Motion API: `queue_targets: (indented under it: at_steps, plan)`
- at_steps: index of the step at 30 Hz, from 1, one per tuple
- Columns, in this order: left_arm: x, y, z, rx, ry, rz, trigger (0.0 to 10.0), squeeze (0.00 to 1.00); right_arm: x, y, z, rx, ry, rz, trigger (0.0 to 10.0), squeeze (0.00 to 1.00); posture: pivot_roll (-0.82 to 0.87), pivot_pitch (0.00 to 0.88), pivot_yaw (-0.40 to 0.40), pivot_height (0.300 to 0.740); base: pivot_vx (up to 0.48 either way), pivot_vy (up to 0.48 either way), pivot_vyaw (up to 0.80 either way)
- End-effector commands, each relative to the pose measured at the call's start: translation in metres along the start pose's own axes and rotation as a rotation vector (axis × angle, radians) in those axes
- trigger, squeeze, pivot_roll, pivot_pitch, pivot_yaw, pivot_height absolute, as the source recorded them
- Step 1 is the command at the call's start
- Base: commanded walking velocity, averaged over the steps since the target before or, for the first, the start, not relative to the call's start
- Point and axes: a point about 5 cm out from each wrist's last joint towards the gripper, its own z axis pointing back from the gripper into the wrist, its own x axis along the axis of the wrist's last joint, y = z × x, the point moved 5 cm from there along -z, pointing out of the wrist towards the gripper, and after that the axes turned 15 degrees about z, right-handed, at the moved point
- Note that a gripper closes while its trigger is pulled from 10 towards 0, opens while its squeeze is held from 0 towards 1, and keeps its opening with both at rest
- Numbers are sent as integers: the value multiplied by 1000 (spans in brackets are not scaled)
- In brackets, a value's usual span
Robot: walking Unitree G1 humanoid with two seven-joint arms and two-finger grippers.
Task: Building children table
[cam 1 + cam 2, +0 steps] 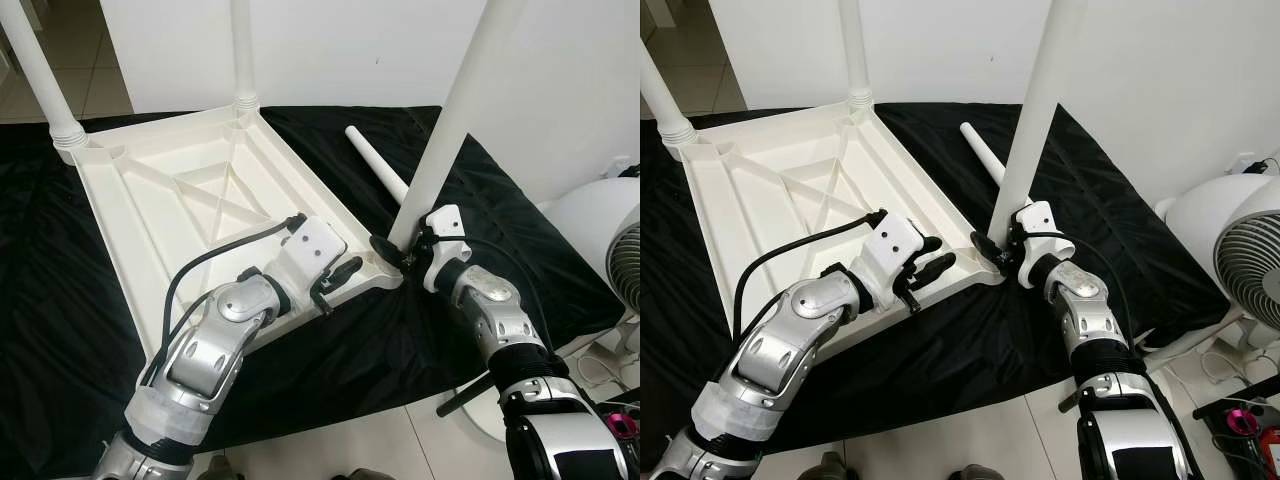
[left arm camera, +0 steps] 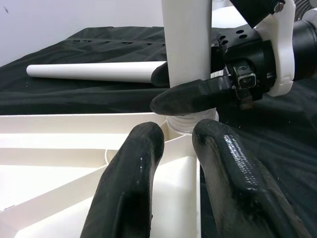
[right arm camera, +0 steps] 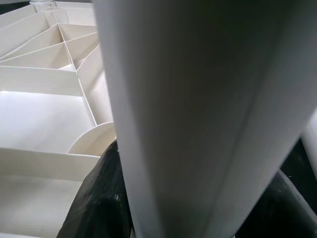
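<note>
Tabletop (image 1: pixel 190 215): you see it upside down on the black cloth (image 1: pixel 60 300), ribs up, in both eye views.
Fitted legs: two stand upright in the far corner sockets, one at the far left (image 1: pixel 40 80) and one at the far middle (image 1: pixel 243 60).
Third leg (image 1: pixel 455 120): it stands tilted in the near right corner socket, your right claw (image 1: pixel 400 252) pinching it just above the socket.
Spare leg (image 1: pixel 378 165): it lies flat on the cloth behind the third leg, apart from the tabletop.
Right wrist view: you get the third leg's shaft close up, a black finger (image 3: pixel 96 198) on each side pressed to it, and the ribs behind.
Left claw (image 1: pixel 335 280): fingers spread slightly and gripping nothing; it hovers at the tabletop's near edge by the same corner, though you cannot quite tell whether it touches the rim.
Left wrist view: you see the threaded base of the third leg in the socket, which the eye views hide.
Fan (image 1: pixel 1240 260): stands on the floor to your right.
</note>
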Motion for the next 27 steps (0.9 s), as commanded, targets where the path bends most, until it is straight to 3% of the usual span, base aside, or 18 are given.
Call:
queue_targets:
  at_steps: [1, 2, 3, 9, 17, 23, 24, 25, 26, 27]
  plan:
    - [3, 2, 2, 12, -2, -12, 10000, 0, -11, 9, 4, 27, 27, -18, 1020, 0, 16, 0, -42, 740, 0, 0, 0]
    - [3, 2, 2, 12, -2, -12, 10000, 0, -11, 9, 4, 27, 27, -18, 1020, 0, 16, 0, -42, 740, 0, 0, 0]
    - [0, 2, 3, 13, 9, -14, 10000, 0, -13, 12, 4, 6, 23, -35, 10000, 0, 11, 0, -37, 740, 0, 0, 0]
    - [-1, 3, 5, 15, 13, -4, 10000, 0, -11, 19, 0, -60, -1, -103, 10000, 0, 8, 0, -39, 740, 0, 0, 0]
    - [1, 4, 2, 29, 3, 11, 10000, 0, -18, 18, -3, -261, 115, -105, 10000, 0, -13, 10, -37, 740, 0, 0, 0]
    - [-5, 2, 2, 15, 18, 21, 10000, 0, -23, 9, 8, -547, 228, -157, 10000, 0, -52, 18, -20, 740, 0, 0, 0]
    - [-5, 2, 2, 15, 18, 21, 10000, 0, -23, 9, 8, -547, 228, -157, 10000, 0, -52, 18, -20, 740, 0, 0, 0]
    - [-4, 1, 1, 6, 17, 20, 10000, 0, -22, 11, 13, -641, 248, -171, 10000, 0, -51, 21, -22, 740, 0, 0, 0]
    - [-4, 1, 1, 6, 17, 20, 10000, 0, -22, 11, 13, -641, 248, -171, 10000, 0, -51, 21, -22, 740, 0, 0, 0]
    - [-3, 0, 1, 2, 15, 18, 10000, 0, -21, 12, 18, -737, 260, -200, 10000, 0, -52, 21, -22, 740, 0, 0, 0]
